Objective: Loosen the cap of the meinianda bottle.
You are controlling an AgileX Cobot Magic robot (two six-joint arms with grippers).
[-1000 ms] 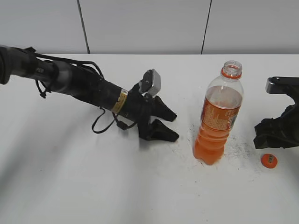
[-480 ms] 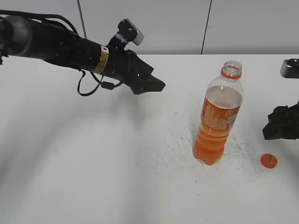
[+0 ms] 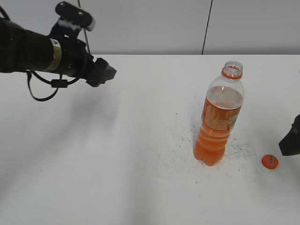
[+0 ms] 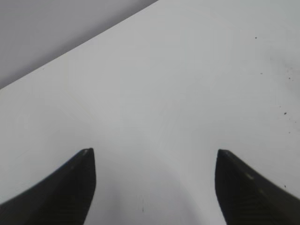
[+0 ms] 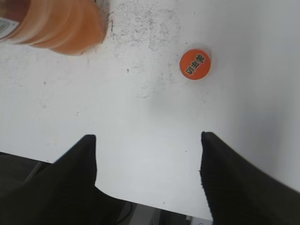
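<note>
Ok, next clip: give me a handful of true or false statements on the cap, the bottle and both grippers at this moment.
1. The cap lies on the table, off the meinianda bottle. True.
2. The bottle has tipped over. False: it stands upright, neck open.
3. The right gripper grips the cap. False: its jaws are open and empty, the cap lying apart from them.
4. The left gripper is open, with nothing between its jaws. True.
5. The left gripper is touching the bottle. False: it hangs far off to the left.
</note>
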